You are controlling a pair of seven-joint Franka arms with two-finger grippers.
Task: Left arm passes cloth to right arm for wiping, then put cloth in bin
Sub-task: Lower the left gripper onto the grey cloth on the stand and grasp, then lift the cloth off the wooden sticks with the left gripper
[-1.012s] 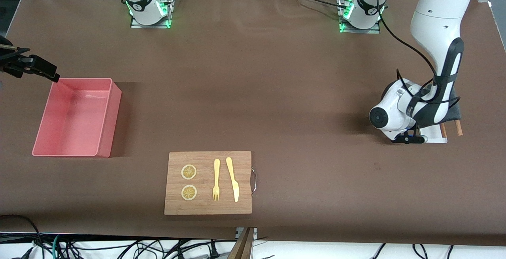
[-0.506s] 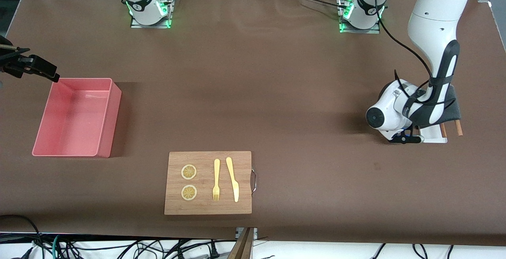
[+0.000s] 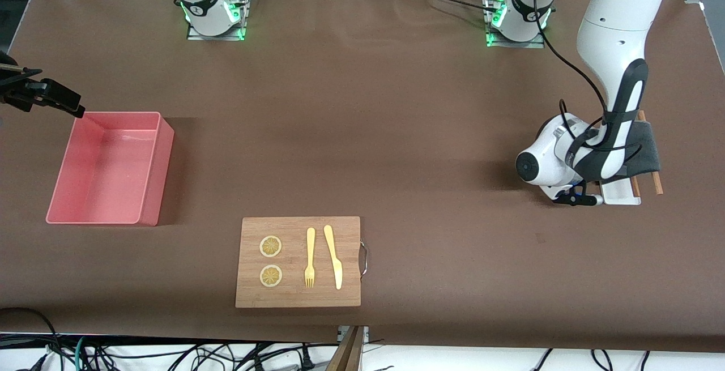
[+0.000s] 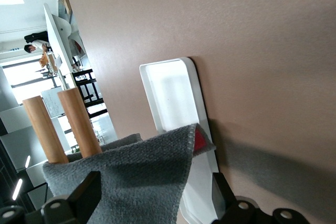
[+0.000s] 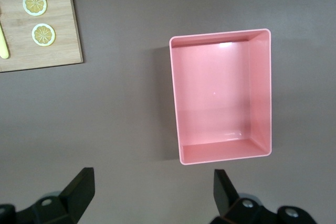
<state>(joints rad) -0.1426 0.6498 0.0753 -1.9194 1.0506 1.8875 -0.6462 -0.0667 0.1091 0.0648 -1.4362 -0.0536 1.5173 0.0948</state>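
- Grey and soft, the cloth [image 3: 645,150] in the front view lies draped over two wooden rods [image 3: 656,181] beside the white tray [image 3: 620,192] at the left arm's end of the tabletop [image 3: 362,133]; the left arm's wrist covers part of it, and the left claw itself is partly hidden under that wrist. The pink bin [image 3: 107,167] sits empty at the right arm's end, and the right claw [image 3: 54,99] hangs over the tabletop just beside the bin's rim, waiting.
- Left wrist view: the left claw [image 4: 152,203] has its fingers [image 4: 79,198] spread wide to either side of the cloth [image 4: 131,171], not yet pinching it. A pink-red corner peeks out where the hem folds. The cloth's long edge runs across the rods [image 4: 79,121], spanning the gap between the fingers.
- Right wrist view: the right claw [image 5: 152,195] is spread open and empty over bare tabletop, with the bin [image 5: 220,95] and the cutting board [image 5: 37,24] below.
- By my judgement the task has barely begun: pick-up, hand-over, wiping and binning all remain.
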